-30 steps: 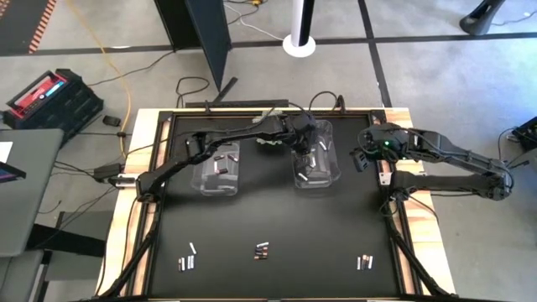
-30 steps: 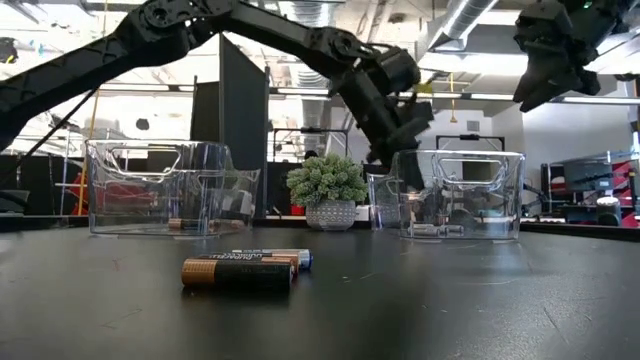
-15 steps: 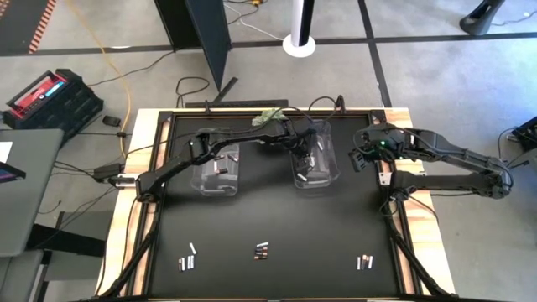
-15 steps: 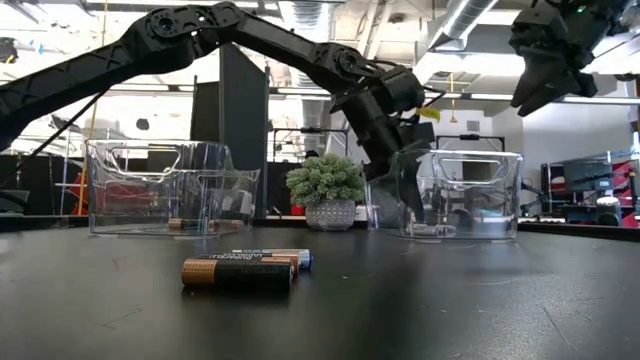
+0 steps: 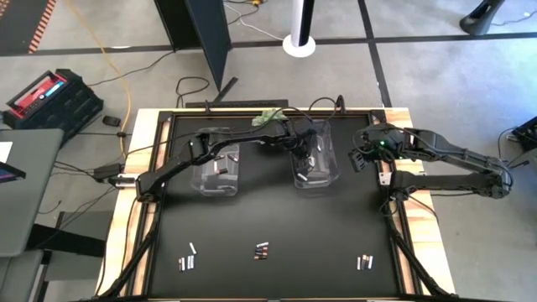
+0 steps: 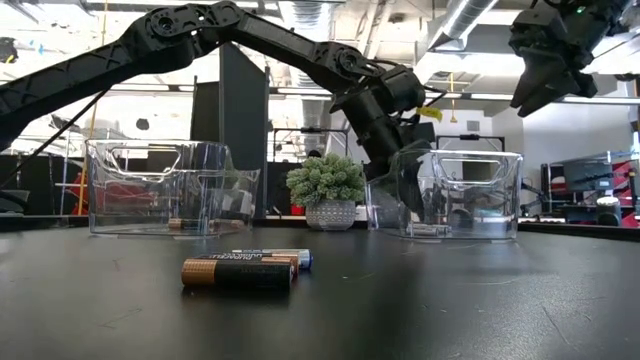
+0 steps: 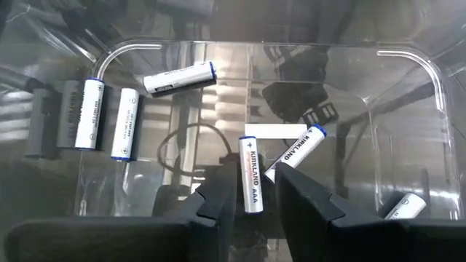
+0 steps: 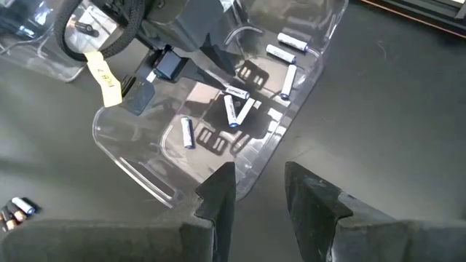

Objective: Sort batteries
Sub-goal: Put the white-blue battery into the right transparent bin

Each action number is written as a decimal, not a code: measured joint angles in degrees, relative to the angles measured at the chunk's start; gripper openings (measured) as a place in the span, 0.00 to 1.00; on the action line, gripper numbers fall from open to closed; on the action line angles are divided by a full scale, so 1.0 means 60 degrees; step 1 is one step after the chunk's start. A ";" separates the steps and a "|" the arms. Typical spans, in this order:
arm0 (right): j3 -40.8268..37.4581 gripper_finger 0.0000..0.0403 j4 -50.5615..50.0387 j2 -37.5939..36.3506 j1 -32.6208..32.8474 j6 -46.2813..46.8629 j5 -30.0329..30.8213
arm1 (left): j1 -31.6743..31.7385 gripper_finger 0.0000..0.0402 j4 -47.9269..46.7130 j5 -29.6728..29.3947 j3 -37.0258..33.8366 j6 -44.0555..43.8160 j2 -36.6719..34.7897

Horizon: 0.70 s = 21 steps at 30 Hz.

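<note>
Left wrist view, L gripper (image 7: 251, 191) inside clear bin (image 7: 408, 109), fingers apart around white battery (image 7: 251, 173), R gripper (image 8: 258, 193) open, raised beside the bin, loose batteries (image 5: 262, 250) near table front.

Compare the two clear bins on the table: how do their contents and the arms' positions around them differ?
The right bin holds pale silver-white batteries; the left bin holds only dark batteries. The left gripper is down inside the right bin, jaws open, while nothing reaches into the left bin. Both are clear plastic, flanking the small green plant.
</note>
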 joint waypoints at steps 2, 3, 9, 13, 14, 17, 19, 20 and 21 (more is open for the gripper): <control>0.0000 0.34 -0.0007 0.0000 0.0000 0.0159 -0.0002 | -0.0003 0.26 -0.0014 0.0000 0.0000 0.0003 -0.0018; 0.0000 0.34 -0.0026 0.0000 0.0000 0.0298 0.0000 | -0.0003 0.26 -0.0031 0.0000 0.0000 0.0004 -0.0047; 0.0000 0.34 -0.0297 0.0047 0.0000 0.1299 0.0000 | 0.0073 0.28 0.0013 0.0000 0.0350 -0.0051 -0.0310; 0.0000 0.34 -0.0574 0.0210 0.0000 0.1421 0.0000 | 0.0209 0.28 0.0088 -0.0002 0.0408 -0.0095 -0.0701; 0.0000 0.34 -0.0590 0.0268 0.0000 0.1421 0.0000 | 0.0263 0.28 0.0127 -0.0004 0.0408 -0.0110 -0.0849; -0.0004 0.34 -0.0574 0.0423 0.0000 0.1421 0.0000 | 0.0396 0.28 0.0260 -0.0004 0.0408 -0.0259 -0.1323; -0.0004 0.34 -0.0581 0.0524 0.0000 0.1467 0.0000 | 0.0496 0.28 0.0305 -0.0002 0.0412 -0.0372 -0.1679; -0.0004 0.34 -0.0608 0.0579 0.0000 0.1557 0.0000 | 0.0540 0.28 0.0321 -0.0004 0.0412 -0.0457 -0.1874; -0.0004 0.34 -0.0667 0.0643 0.0000 0.1704 0.0000 | 0.0587 0.28 0.0276 -0.0004 0.0412 -0.0576 -0.2077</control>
